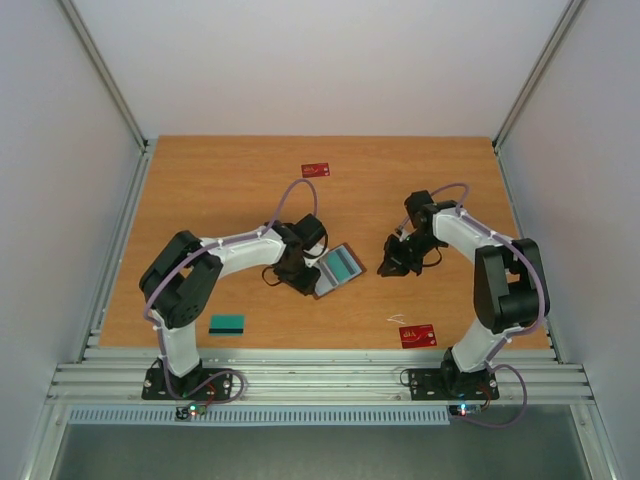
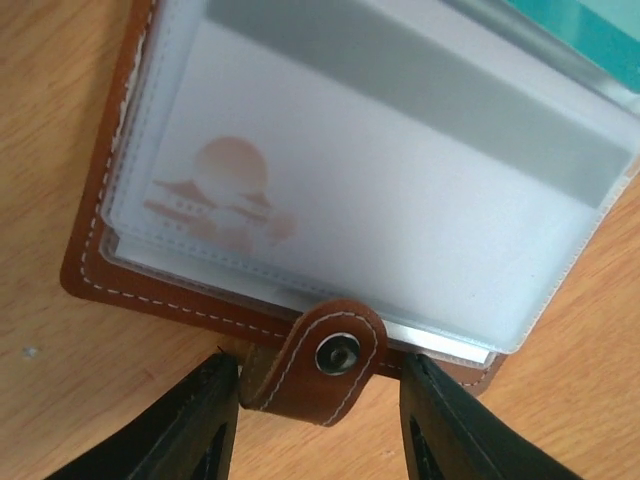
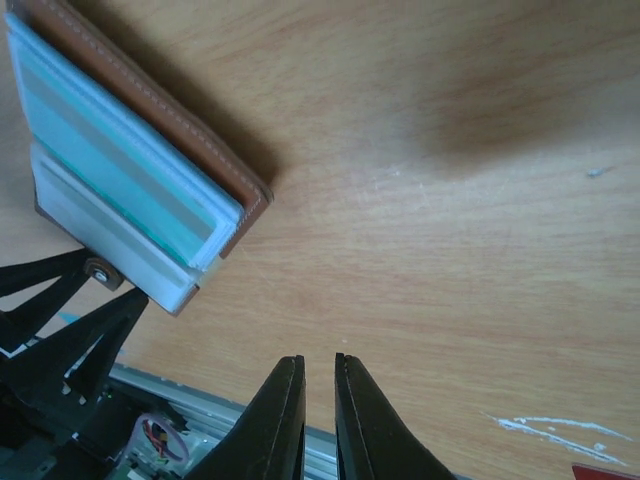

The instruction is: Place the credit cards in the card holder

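The brown leather card holder (image 1: pixel 337 268) lies open at mid-table, its clear sleeves up, with a teal card (image 3: pixel 105 175) in one sleeve. My left gripper (image 1: pixel 305 281) is at its near-left edge, and its open fingers (image 2: pixel 205 420) straddle the snap tab (image 2: pixel 322 362). My right gripper (image 1: pixel 392 266) hovers to the right of the holder (image 3: pixel 200 140), apart from it, with its fingers a narrow gap apart and nothing between them (image 3: pixel 319 362). Loose cards on the table are a teal card (image 1: pixel 227 323) at near left, a red card (image 1: pixel 316 169) at the far middle and a red card (image 1: pixel 417 335) at near right.
The wooden table (image 1: pixel 220 190) is fenced by white walls, with a metal rail (image 1: pixel 320 380) along the near edge. A white scuff (image 3: pixel 560 428) marks the wood near the right gripper. A printed white card (image 2: pixel 330 210) shows through the holder's front sleeve.
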Controlling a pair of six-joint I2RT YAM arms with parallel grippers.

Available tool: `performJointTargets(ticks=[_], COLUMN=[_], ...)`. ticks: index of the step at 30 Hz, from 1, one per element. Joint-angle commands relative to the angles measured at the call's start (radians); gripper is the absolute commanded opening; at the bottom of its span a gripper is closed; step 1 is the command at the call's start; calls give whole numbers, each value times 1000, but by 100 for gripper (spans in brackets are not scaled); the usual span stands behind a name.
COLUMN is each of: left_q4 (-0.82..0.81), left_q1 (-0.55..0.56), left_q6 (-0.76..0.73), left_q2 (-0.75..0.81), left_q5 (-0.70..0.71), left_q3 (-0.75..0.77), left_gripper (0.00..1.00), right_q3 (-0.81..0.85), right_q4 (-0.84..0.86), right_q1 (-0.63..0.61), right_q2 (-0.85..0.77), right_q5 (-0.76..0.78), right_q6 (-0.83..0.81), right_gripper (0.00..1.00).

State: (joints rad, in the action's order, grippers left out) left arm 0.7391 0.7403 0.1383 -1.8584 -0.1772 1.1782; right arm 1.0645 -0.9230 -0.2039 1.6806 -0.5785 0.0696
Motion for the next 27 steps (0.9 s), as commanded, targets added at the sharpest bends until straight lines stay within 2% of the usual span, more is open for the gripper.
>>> performJointTargets(ticks=[1, 4, 7, 16, 27], left_q4=[-57, -47, -52, -104, -165], left_q1=[7, 5, 7, 10, 9], left_q6=[-22, -37, -59, -76, -76], left_q2=[18, 18, 11, 39, 116], left_q5=[93, 123, 116, 71, 35], left_q3=[-15, -5, -4, -16, -51], left_gripper=[46, 52, 51, 27, 16], right_q3=[57, 78, 90, 93, 98], right_q4=[9, 8, 0, 25, 152], right_q1=[1, 1, 1, 0, -43], right_q2=[37, 51, 55, 110, 214], right_q5=[17, 9, 13, 20, -68], right_q6=[-15, -14, -21, -32, -30], right_gripper=[12, 12, 13, 13, 18])
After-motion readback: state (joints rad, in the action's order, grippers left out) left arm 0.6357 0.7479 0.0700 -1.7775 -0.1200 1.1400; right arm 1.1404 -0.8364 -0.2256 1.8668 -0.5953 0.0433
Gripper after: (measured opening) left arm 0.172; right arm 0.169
